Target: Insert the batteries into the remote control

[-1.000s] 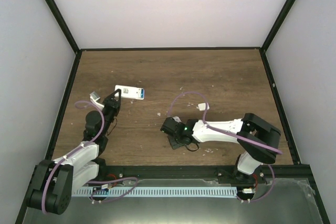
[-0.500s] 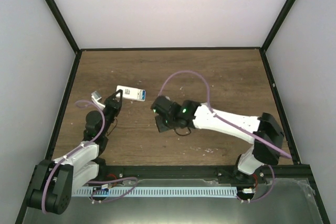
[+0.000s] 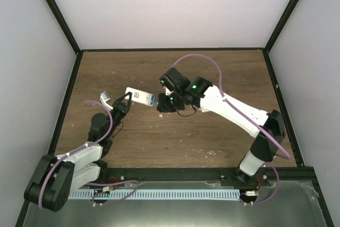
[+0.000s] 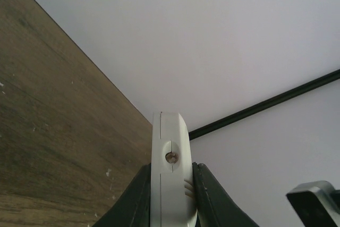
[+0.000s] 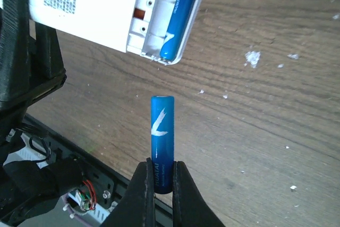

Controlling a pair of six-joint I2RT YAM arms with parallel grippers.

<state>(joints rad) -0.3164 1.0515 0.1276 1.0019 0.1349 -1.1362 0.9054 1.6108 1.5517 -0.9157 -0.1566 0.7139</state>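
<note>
My left gripper (image 3: pixel 127 97) is shut on the white remote control (image 3: pixel 139 96) and holds it above the table, its open battery bay facing the right arm. In the left wrist view the remote (image 4: pixel 169 184) stands edge-on between the fingers. In the right wrist view the remote's back (image 5: pixel 101 11) shows its open bay with one blue battery (image 5: pixel 176 22) seated in it. My right gripper (image 5: pixel 162 182) is shut on a second blue battery (image 5: pixel 162 136), held upright just short of the bay. In the top view that gripper (image 3: pixel 162 103) sits right of the remote.
A small white camera is fixed to the left arm. White crumbs (image 5: pixel 253 57) are scattered on the wooden table (image 3: pixel 228 78). Black frame posts and white walls enclose the table.
My right arm has swung from the table's near middle up and left to the remote, carrying the battery. My left gripper has turned the remote toward it.
</note>
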